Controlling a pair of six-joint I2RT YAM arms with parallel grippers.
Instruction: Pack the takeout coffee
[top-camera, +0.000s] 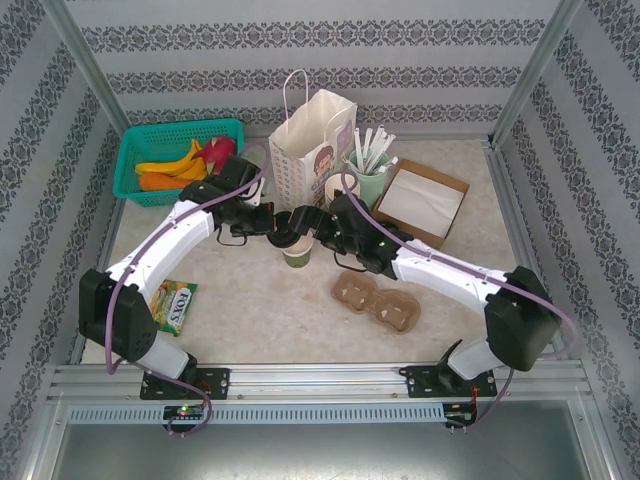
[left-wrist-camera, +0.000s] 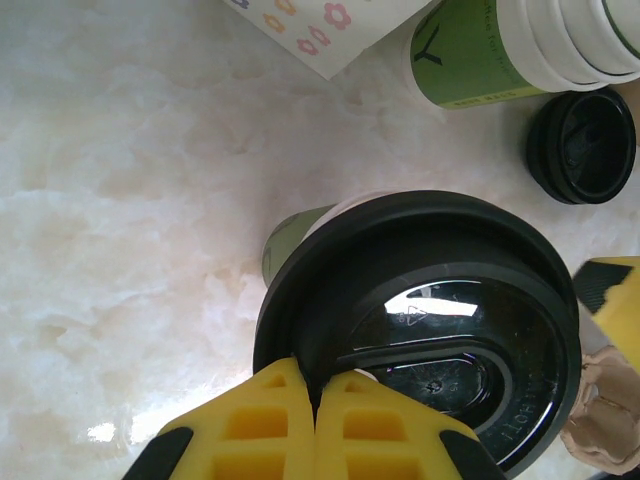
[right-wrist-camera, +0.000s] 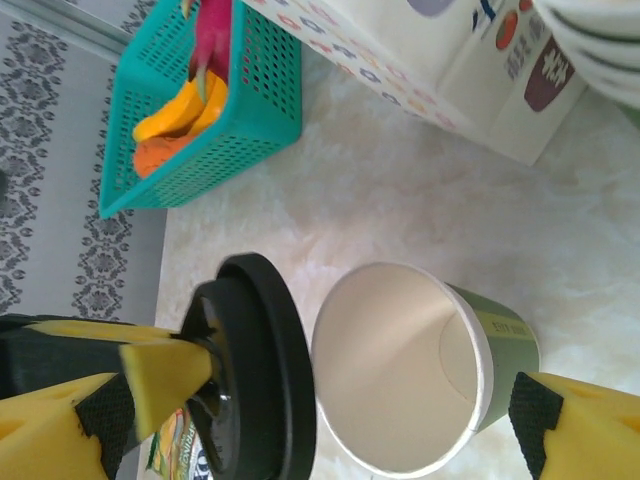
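- The takeout coffee cup (right-wrist-camera: 400, 370) stands in the middle of the table, just on the near side of the paper bag (top-camera: 312, 135). It has no top on yet.
- The left gripper (left-wrist-camera: 315, 385) is pinched tight on the edge of the black lid (left-wrist-camera: 430, 330). It holds the lid tilted, right by the cup's mouth.
- The right gripper (right-wrist-camera: 320, 420) is spread wide, with one finger on each side of the cup. It grips nothing.
- I think this is the lid step. Next, the lid must lie flat on the rim and be pushed down all round without tipping the cup.
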